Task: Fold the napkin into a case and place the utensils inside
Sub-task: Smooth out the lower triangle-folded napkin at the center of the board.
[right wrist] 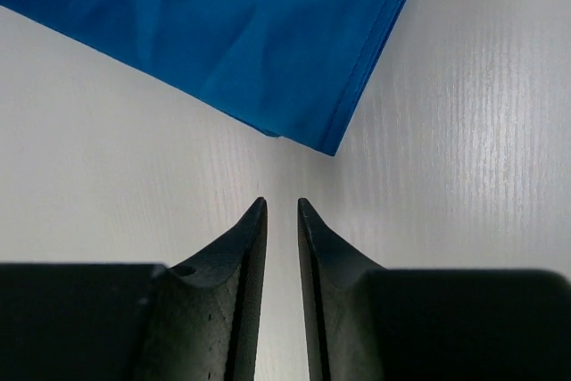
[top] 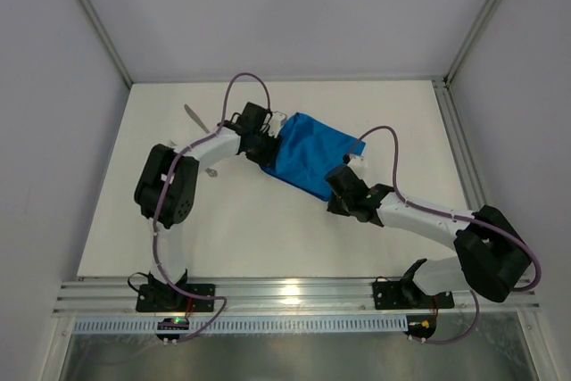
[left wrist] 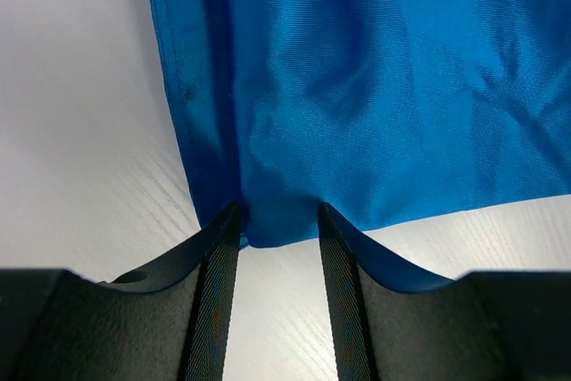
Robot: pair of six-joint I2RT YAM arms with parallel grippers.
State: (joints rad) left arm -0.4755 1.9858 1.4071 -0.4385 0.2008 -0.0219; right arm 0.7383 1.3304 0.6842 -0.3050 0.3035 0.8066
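Note:
The napkin point(top: 312, 149), a bright blue folded oblong, lies slanted at the table's back middle. My left gripper point(top: 270, 144) sits at its left end. In the left wrist view the gripper point(left wrist: 279, 213) has its jaws apart, with a corner of the napkin point(left wrist: 375, 86) lying between the tips and bare table showing behind. My right gripper point(top: 339, 172) is at the napkin's near right edge. In the right wrist view that gripper point(right wrist: 281, 202) has only a narrow gap, nothing in it, and a napkin point(right wrist: 232, 33) corner lies just ahead. A slim silver utensil point(top: 194, 118) lies left of the left arm.
A small silver piece point(top: 211, 169) shows beside the left arm's elbow; I cannot tell what it is. White walls and a metal frame post point(top: 464, 167) bound the table. The arm bases sit on the rail point(top: 294, 292) at the near edge.

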